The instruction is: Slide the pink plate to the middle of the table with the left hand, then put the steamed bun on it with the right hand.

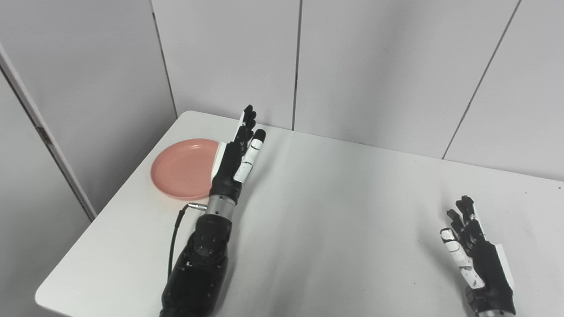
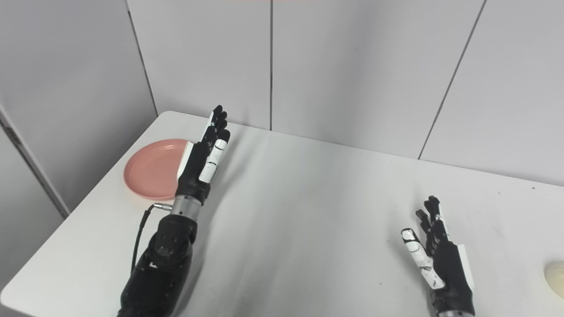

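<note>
The pink plate (image 1: pixel 183 169) lies flat near the table's far left corner. My left hand (image 1: pixel 235 154) is raised just right of it, fingers straight and close together, holding nothing, and it hides the plate's right rim. Low at the right, my right hand (image 1: pixel 473 255) is open above the table with its fingers spread. The pale steamed bun (image 2: pixel 556 278) shows only in the right eye view, cut by the right edge, on the table to the right of my right hand.
The white table (image 1: pixel 335 211) runs wide between my two hands. Grey wall panels (image 1: pixel 374 66) stand close behind its far edge. A black cable (image 1: pixel 176 233) loops off my left wrist.
</note>
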Robot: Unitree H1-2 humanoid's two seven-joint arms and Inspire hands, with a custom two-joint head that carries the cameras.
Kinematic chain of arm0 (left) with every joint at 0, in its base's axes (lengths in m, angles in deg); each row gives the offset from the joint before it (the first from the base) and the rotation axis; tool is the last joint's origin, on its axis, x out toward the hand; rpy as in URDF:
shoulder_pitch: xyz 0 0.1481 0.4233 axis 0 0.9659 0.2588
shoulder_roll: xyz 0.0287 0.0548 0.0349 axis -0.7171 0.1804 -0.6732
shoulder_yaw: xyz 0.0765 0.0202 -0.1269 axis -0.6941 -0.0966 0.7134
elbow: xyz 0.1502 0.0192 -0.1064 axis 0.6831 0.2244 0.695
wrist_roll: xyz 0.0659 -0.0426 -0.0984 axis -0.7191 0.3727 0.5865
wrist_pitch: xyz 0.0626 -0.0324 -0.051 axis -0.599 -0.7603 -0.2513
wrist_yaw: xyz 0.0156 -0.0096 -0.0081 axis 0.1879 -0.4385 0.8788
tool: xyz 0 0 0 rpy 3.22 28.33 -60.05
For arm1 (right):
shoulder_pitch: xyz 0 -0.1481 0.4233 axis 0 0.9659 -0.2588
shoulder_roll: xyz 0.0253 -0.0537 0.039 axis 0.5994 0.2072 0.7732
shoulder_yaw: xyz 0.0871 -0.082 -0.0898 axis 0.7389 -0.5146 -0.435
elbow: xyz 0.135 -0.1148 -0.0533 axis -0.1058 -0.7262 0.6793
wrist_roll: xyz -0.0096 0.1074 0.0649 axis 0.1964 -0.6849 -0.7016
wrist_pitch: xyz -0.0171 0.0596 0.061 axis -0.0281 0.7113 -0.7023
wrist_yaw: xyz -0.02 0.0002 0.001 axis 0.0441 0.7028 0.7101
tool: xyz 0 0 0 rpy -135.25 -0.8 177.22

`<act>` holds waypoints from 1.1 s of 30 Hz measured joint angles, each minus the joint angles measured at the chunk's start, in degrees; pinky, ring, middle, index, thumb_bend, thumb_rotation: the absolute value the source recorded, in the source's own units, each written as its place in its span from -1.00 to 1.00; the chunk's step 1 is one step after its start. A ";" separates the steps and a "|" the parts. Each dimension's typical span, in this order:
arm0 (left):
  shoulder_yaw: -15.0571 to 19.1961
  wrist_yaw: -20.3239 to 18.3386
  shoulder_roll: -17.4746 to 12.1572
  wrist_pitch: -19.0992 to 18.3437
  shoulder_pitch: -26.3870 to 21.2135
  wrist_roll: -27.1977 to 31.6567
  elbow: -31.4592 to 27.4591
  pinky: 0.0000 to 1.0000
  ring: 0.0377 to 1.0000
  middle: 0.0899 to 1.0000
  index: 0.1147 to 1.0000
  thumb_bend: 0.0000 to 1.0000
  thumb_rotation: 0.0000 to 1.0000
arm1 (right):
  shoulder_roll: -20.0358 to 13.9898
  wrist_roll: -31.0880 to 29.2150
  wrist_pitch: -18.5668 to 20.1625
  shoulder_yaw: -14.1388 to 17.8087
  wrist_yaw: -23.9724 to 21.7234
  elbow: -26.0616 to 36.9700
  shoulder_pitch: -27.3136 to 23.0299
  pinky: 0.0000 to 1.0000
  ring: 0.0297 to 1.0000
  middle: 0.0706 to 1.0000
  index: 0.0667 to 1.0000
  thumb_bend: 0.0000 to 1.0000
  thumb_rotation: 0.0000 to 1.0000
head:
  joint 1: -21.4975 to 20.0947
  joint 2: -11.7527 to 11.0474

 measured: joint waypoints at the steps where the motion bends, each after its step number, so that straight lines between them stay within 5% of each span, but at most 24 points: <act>1: 0.58 0.30 -0.01 -0.04 0.00 0.18 0.03 1.00 1.00 1.00 1.00 0.31 0.73 | -0.01 0.05 0.00 0.08 0.04 0.10 0.08 0.92 0.89 0.99 1.00 -0.36 0.37 | 0.18 0.00; 13: 5.46 2.96 -3.09 0.57 -1.67 1.93 1.13 1.00 1.00 1.00 1.00 0.30 0.71 | 0.18 1.15 -0.05 0.55 0.43 -0.21 -0.09 0.84 0.86 0.99 1.00 -0.32 0.39 | 0.62 -0.88; 29: 13.76 5.72 -10.36 7.62 -4.33 9.26 13.72 1.00 0.96 0.95 1.00 0.32 0.86 | 0.25 1.33 -0.05 0.79 0.36 -0.41 -0.22 0.88 0.88 1.00 1.00 -0.39 0.29 | 0.88 -1.32; 33: 15.81 5.58 -11.36 8.85 -4.92 13.34 16.52 0.96 0.85 0.80 0.86 0.44 0.98 | 0.23 1.33 -0.05 0.88 0.35 -0.45 -0.21 0.88 0.88 1.00 1.00 -0.40 0.26 | 0.97 -1.23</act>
